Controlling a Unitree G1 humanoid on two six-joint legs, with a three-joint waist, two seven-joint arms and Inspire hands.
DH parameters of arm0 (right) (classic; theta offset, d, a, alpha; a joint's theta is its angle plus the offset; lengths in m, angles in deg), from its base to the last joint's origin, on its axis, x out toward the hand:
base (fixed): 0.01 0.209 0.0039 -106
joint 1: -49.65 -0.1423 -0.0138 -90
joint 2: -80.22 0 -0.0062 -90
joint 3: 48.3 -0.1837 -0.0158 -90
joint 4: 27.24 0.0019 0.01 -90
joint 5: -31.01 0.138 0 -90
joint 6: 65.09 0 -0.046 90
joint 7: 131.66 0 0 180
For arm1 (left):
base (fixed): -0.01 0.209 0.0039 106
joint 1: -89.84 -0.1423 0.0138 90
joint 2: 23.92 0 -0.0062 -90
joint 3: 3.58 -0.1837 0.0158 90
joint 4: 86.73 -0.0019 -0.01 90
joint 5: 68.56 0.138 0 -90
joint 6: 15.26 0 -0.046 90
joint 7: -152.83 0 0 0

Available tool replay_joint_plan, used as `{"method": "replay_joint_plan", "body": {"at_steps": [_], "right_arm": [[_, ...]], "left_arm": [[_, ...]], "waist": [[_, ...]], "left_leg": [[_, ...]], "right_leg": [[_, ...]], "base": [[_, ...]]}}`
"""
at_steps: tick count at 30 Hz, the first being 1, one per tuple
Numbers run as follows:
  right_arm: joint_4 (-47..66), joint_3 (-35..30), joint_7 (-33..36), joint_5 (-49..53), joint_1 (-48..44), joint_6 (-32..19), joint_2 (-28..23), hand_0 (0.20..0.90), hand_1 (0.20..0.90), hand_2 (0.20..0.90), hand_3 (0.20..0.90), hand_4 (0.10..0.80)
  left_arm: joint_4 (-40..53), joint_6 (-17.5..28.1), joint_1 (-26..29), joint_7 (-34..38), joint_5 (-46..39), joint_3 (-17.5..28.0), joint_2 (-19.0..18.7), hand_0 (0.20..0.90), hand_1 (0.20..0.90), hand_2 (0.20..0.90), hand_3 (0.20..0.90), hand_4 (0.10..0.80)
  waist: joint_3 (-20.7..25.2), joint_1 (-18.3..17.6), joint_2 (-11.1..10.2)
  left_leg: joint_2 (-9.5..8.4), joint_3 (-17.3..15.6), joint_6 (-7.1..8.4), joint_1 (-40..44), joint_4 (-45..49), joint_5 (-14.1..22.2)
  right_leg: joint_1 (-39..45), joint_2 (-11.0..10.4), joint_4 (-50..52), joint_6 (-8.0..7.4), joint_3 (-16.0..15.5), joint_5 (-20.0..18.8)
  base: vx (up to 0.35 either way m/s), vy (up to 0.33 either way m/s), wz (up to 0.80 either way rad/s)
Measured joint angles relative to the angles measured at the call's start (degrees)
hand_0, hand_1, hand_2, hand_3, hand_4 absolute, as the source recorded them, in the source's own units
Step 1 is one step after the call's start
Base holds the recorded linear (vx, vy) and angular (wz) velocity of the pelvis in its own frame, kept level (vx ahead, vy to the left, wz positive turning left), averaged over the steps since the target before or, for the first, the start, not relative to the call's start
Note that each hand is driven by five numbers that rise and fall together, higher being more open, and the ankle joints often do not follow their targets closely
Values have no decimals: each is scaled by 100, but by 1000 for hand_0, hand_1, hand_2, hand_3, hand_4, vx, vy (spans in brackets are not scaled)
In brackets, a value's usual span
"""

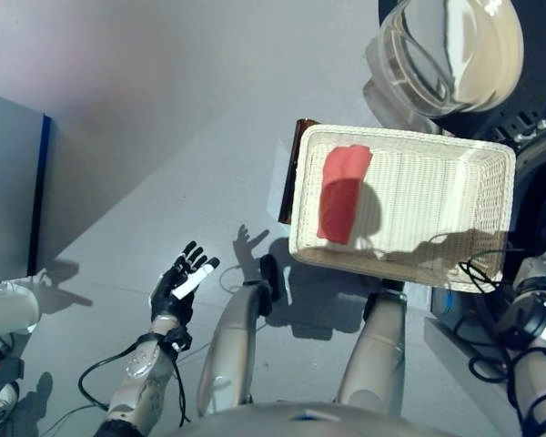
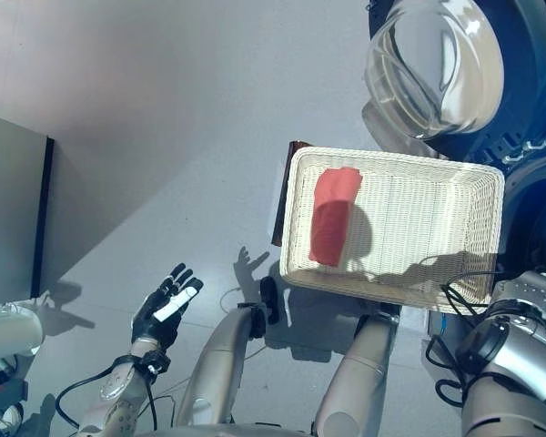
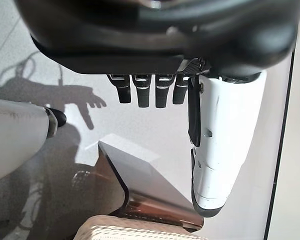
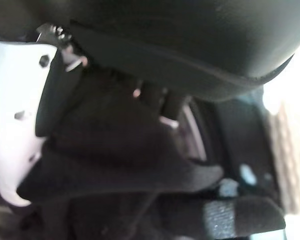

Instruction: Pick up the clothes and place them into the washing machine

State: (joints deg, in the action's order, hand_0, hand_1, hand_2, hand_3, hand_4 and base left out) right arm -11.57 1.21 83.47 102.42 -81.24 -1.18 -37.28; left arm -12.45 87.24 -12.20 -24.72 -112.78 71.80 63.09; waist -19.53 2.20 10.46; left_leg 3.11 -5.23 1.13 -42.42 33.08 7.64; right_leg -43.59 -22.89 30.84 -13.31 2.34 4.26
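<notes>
Left hand (image 1: 184,280) at 7 o'clock, fingers straight and spread, empty, above grey floor (image 1: 164,118). Right hand (image 4: 115,150) seen only in own wrist view, dark cloth (image 4: 130,170) bunched against it; cannot tell whether fingers curl round it. White wicker basket (image 1: 491,218) right of centre, red garment (image 1: 341,193) lying along its 9 o'clock end. Washing machine (image 2: 528,209) at 3 o'clock, glass door (image 2: 434,66) swung open at 1 o'clock.

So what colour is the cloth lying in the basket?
Red cloth; the right eye view shows it best.
</notes>
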Motion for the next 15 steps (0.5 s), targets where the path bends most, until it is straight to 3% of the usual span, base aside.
{"method": "replay_joint_plan", "body": {"at_steps": [1,2,3,15], "right_arm": [[-71,20,-1,-2,-14,0,-62,373,373,373,373,424],[-85,52,5,-2,-11,-1,-92,862,862,862,862,773],[-91,62,3,-3,-19,-1,-92,900,900,900,900,800],[-187,302,-29,-65,16,250,-49,900,900,900,900,800]], "left_arm": [[1,0,0,0,0,-9,0,900,900,900,900,800],[1,0,-1,2,0,-9,0,900,900,900,900,800],[1,0,0,4,1,-9,0,900,900,900,900,800],[5,46,-2,-4,-45,-9,2,900,900,900,900,800]], "waist": [[0,0,0],[-1,-10,-1],[-1,-21,-1],[-26,-31,-41]], "left_leg": [[0,-1,1,0,-1,2],[4,-1,3,0,-1,4],[7,-1,6,0,0,5],[10,90,3,19,97,33]], "right_leg": [[-2,2,1,0,3,0],[-4,9,2,0,6,0],[-5,12,5,0,11,0],[135,7,88,-13,-98,11]], "base": [[0,0,0],[0,0,0],[-18,-9,-3],[-7,-6,3]]}}
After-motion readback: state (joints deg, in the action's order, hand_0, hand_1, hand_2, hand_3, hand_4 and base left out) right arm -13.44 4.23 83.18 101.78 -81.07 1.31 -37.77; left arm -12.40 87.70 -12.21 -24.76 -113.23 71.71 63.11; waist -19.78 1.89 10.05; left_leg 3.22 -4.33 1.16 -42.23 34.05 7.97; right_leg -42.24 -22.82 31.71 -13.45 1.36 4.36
